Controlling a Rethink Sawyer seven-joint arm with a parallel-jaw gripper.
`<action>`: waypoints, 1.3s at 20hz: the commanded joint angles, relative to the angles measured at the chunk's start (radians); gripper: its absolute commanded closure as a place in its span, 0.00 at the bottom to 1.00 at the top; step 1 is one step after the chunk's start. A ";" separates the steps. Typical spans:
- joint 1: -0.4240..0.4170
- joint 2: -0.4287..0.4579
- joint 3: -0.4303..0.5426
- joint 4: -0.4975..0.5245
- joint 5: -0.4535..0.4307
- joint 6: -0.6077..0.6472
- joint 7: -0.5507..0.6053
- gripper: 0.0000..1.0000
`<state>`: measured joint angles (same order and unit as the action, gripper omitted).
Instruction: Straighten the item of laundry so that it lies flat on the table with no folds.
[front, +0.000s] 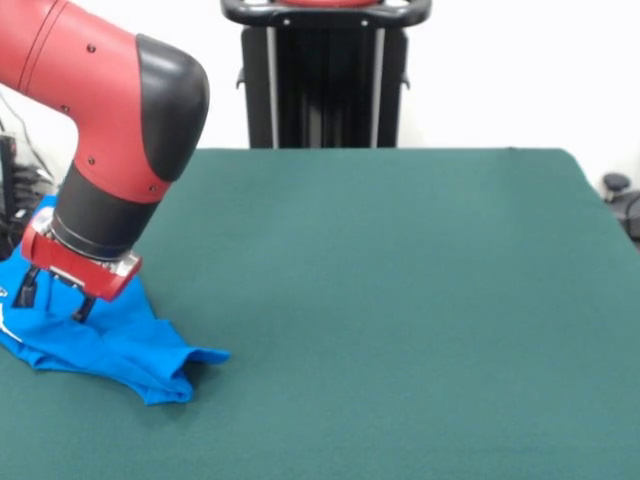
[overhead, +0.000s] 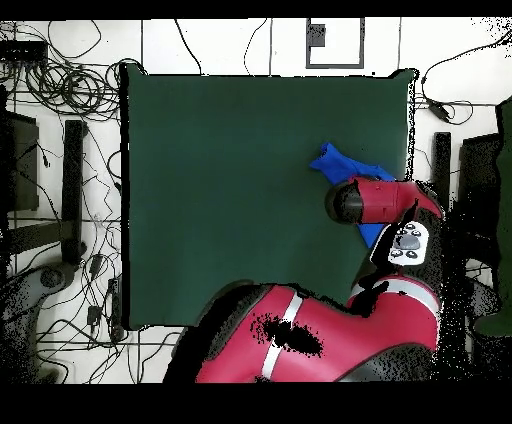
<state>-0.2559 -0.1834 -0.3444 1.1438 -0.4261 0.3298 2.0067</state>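
- Item of laundry: blue, bunched and creased, at the lower left of the front view, running off the left frame edge; one flap pointing right along the lower part of the frame. No print readable, only a sliver of white at the far left edge.
- Same garment in the overhead view: right of centre, close to the counter's right edge, largely hidden beneath the arm.
- Counter: dark green top, bare across the centre and right of the front view.
- Pincer: at the left of the front view, down upon the upper part of the cloth, two dark fingers standing apart with tips at the fabric; apparently released, nothing seen pinched between them, though contact point partly hidden by folds.
- Step in hand, as judged: taking hold of the heap for a spreading pull; flattening barely begun, folds plentiful.
- Next move, as judged: clench on a single layer near an edge, then a low drag toward the open centre, away from the counter's margin, without lifting the whole bundle.
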 joint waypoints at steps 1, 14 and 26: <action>0.006 0.073 0.085 -0.008 -0.030 -0.038 0.035 0.00; 0.027 0.070 0.064 -0.009 -0.021 -0.036 0.067 0.00; 0.045 0.074 0.034 -0.001 -0.012 -0.047 0.099 1.00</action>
<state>-0.2492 -0.1528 -0.3674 1.1251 -0.4259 0.3181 2.0067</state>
